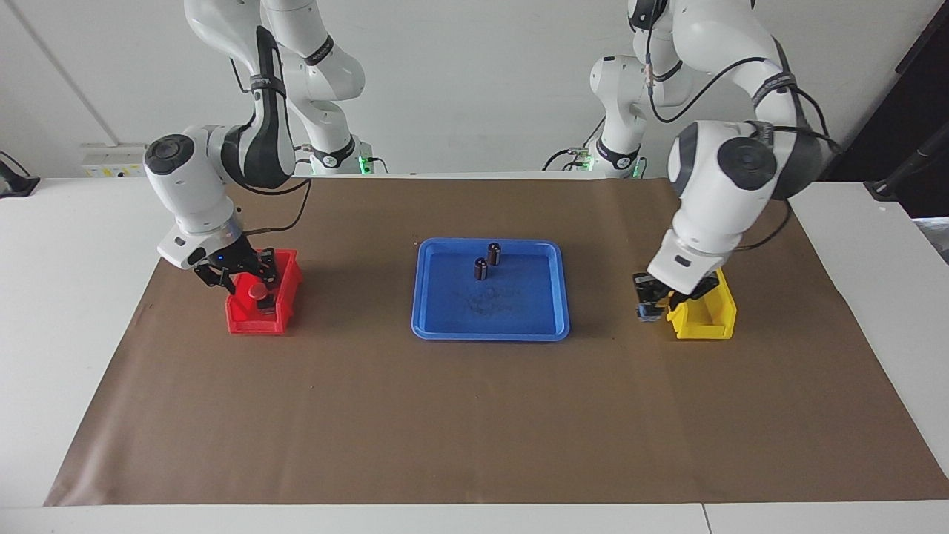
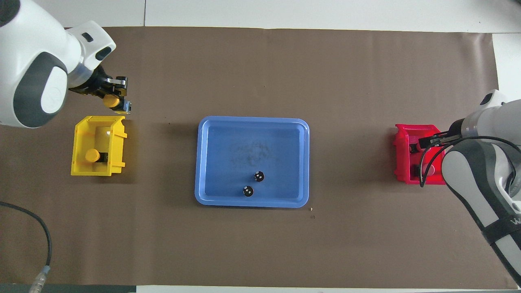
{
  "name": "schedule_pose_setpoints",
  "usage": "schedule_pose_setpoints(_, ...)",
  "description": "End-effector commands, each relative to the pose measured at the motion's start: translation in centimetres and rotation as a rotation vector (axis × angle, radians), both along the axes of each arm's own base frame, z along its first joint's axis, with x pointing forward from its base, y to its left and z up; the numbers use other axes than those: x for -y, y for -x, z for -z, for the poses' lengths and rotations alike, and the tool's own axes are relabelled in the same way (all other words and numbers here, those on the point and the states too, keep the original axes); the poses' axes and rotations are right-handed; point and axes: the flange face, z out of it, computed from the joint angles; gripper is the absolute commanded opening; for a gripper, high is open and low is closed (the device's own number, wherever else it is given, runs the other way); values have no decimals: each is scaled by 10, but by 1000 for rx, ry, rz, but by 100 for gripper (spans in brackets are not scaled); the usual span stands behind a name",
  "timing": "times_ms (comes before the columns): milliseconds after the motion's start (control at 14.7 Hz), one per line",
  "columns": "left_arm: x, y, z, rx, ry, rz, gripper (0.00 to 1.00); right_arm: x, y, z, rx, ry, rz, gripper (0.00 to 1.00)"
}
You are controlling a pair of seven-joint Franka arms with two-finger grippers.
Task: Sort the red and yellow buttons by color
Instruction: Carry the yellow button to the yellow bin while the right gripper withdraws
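My left gripper (image 1: 651, 302) is shut on a yellow button (image 2: 110, 101) and holds it in the air over the mat, at the edge of the yellow bin (image 1: 704, 325). In the overhead view the left gripper (image 2: 116, 101) is just off the yellow bin (image 2: 79, 138), which holds another yellow button (image 2: 93, 155). My right gripper (image 1: 247, 276) is open, low over the red bin (image 1: 256, 324). A red button (image 1: 259, 291) stands in that bin under it. The right arm hides a small part of the red bin (image 2: 403, 162) from above. I see a second red button in that bin.
A blue tray (image 1: 445, 326) lies mid-table between the bins, also in the overhead view (image 2: 301, 162). Two dark capless cylinders (image 1: 494, 254) (image 1: 480, 268) stand in its part nearer the robots. Brown paper covers the table.
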Motion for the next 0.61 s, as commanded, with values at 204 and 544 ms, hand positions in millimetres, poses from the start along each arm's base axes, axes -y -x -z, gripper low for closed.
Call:
schedule_pose_setpoints(204,-39,16,25,-19,-16,78,1,-2,-4,-145,-29,-23,74,100)
schedule_pose_setpoints(544,-57,36,53,21,-58,117,1,8,9,-208,-86,-17,114,100)
